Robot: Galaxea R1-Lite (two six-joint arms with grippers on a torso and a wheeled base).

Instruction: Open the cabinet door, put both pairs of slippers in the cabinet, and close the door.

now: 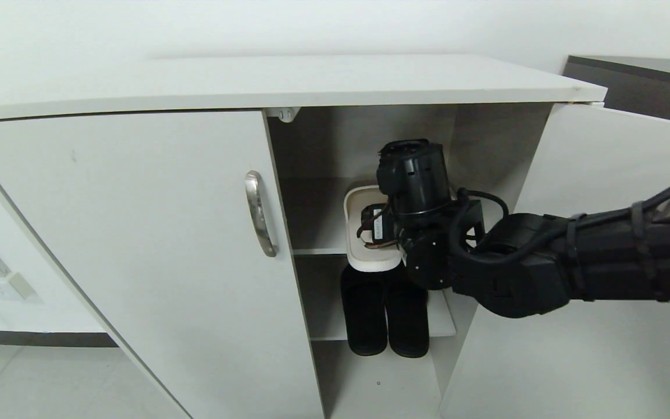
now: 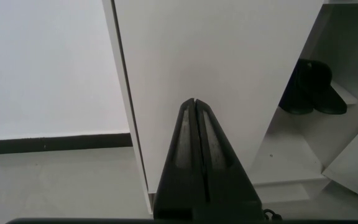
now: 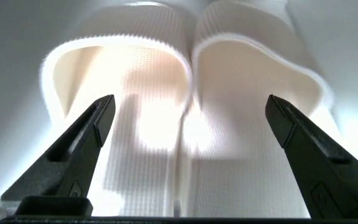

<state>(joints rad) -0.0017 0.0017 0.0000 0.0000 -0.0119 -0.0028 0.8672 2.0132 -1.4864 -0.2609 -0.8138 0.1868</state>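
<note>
The cabinet [image 1: 288, 81] has its right door [image 1: 597, 192] swung open and its left door [image 1: 137, 244] closed. A pair of white slippers [image 3: 185, 99] lies on the upper shelf, its heel end [image 1: 370, 262] hanging over the shelf's front. My right gripper [image 3: 188, 118] is open just behind the heels, its fingers [image 3: 79, 143] spread to either side without touching. Its wrist [image 1: 416, 198] reaches into the opening. A pair of black slippers [image 1: 384, 314] rests on the lower shelf [image 1: 442, 326], also seen from the left wrist [image 2: 312, 90]. My left gripper [image 2: 194, 106] is shut and empty, low before the closed door.
A metal handle [image 1: 259, 212] sits on the closed left door. A wall socket [image 1: 12, 286] with a cable is at the lower left. Bare floor [image 2: 55, 186] lies in front of the cabinet.
</note>
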